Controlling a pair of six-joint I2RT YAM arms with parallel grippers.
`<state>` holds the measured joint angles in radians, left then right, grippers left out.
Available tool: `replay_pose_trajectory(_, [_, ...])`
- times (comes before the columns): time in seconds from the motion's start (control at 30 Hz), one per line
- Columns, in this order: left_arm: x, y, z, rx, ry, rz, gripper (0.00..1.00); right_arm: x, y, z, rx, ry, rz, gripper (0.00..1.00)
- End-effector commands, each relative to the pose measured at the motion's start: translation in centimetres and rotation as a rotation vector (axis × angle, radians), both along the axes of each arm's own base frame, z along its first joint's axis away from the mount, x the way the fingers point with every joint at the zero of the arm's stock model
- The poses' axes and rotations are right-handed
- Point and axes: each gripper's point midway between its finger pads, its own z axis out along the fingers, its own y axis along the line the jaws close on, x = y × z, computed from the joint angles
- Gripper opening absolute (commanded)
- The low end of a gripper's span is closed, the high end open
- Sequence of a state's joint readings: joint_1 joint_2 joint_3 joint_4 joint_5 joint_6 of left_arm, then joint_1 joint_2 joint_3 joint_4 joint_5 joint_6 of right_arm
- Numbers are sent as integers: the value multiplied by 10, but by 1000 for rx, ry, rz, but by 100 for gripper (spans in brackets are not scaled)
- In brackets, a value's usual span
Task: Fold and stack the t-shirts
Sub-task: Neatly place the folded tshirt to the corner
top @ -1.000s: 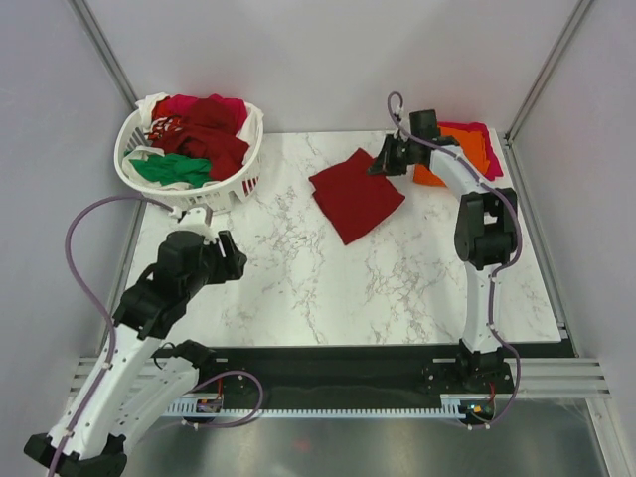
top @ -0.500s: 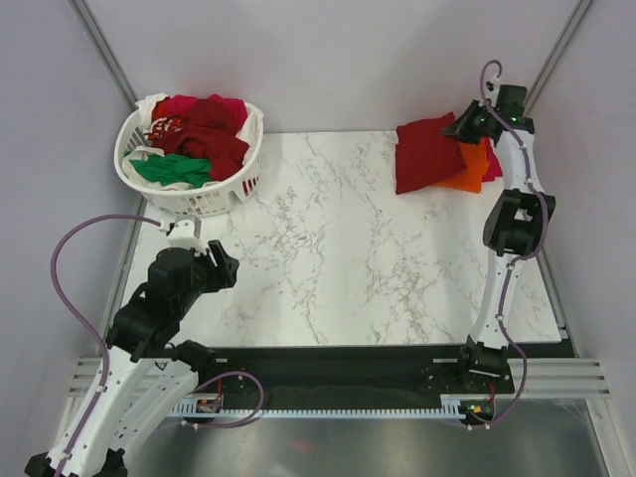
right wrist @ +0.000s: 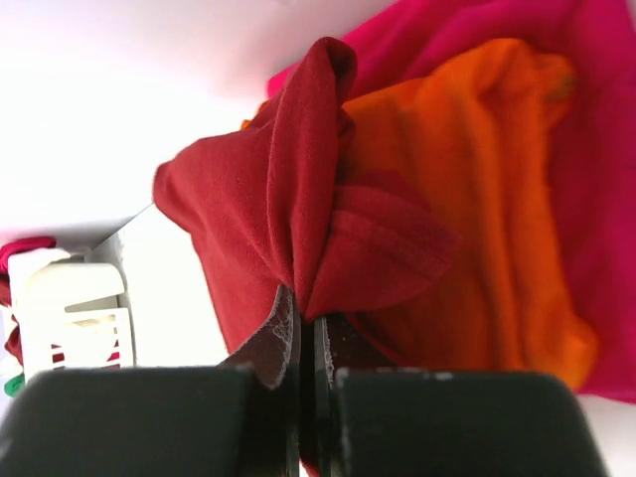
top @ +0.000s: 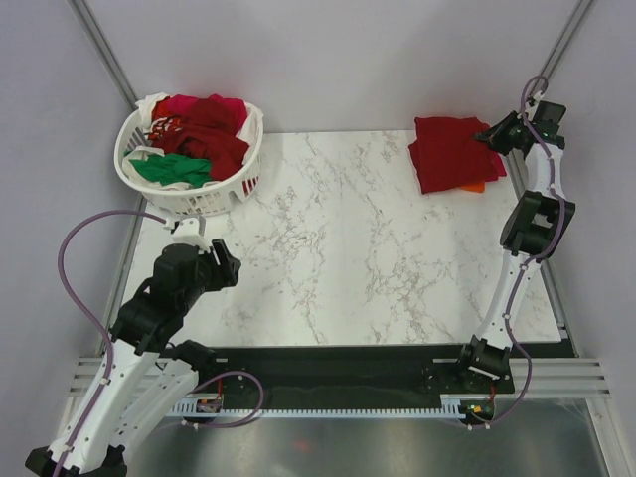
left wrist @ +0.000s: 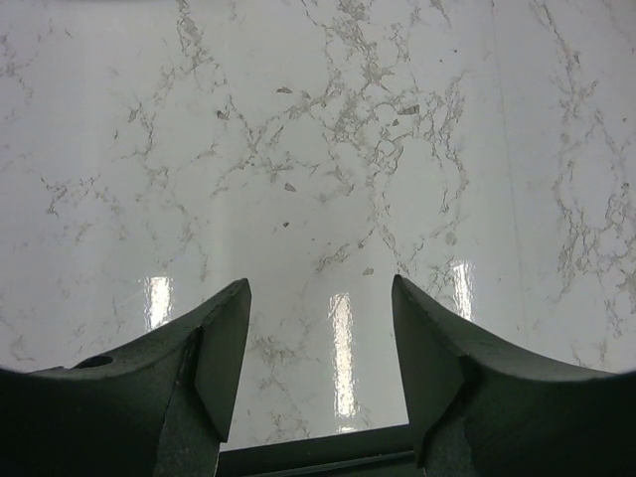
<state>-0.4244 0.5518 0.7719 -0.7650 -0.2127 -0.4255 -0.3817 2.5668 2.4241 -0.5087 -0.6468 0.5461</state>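
Note:
A folded dark red t-shirt [top: 452, 152] lies at the table's far right corner, over an orange t-shirt [top: 473, 186] of which only a sliver shows from above. My right gripper [top: 494, 138] is shut on the dark red t-shirt's [right wrist: 253, 229] right edge. In the right wrist view the cloth bunches up from between the fingers, above the orange t-shirt [right wrist: 477, 199] and a magenta t-shirt [right wrist: 596, 199]. More t-shirts, dark red [top: 209, 129], green [top: 171, 169] and white, fill the basket. My left gripper [top: 221, 260] hangs open over bare marble [left wrist: 318, 179], holding nothing.
The white lattice basket [top: 209, 195] stands at the far left corner. Grey enclosure walls and metal posts border the table. The black base rail [top: 338, 366] runs along the near edge.
My right gripper carried the folded dark red t-shirt from the table's middle back to the far right corner, onto the orange and magenta pile. The left arm shifted only slightly.

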Motion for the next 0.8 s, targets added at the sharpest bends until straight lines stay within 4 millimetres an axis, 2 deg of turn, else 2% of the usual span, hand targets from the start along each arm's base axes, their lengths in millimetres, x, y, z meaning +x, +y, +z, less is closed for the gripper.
replay_pose_trajectory(0.0, [7,1,8,1,-44,9,66,5,-1,55,-55,-128,-5,0])
replay_pose_trajectory(0.03, [7,1,8,1,-44,9,66,5,-7,59,-67,-139,-20,0])
replay_pose_trajectory(0.1, [7,0,8,2,-42,7,66,4,-19,54,-69,-132,-47,0])
replay_pose_trajectory(0.2, [7,0,6,4,-36,5,66,7,-31,32,-58,-107,-79,0])
replay_pose_trajectory(0.23, [7,0,7,3,-39,5,66,8,-32,15,-48,-82,-81,0])
replay_pose_trajectory(0.3, [7,1,7,6,-39,9,66,8,-32,-8,-22,-45,-86,2])
replay_pose_trajectory(0.37, [7,1,6,6,-39,13,66,6,-27,-38,5,-3,-81,8])
replay_pose_trajectory(0.47, [8,2,6,8,-38,15,66,1,-23,-66,5,46,-93,14])
replay_pose_trajectory(0.5, [7,2,5,9,-37,17,66,1,-28,-73,-16,64,-119,15])
replay_pose_trajectory(0.6, [8,2,5,10,-37,18,66,-5,-31,-83,-34,92,-139,44])
replay_pose_trajectory(0.63, [8,2,5,9,-37,19,66,-5,-32,-80,-40,90,-143,65])
replay_pose_trajectory(0.7, [8,2,5,11,-36,19,66,-4,-34,-74,-48,80,-149,77])
replay_pose_trajectory(0.77, [8,2,5,11,-38,19,66,-2,-37,-57,-66,57,-161,85])
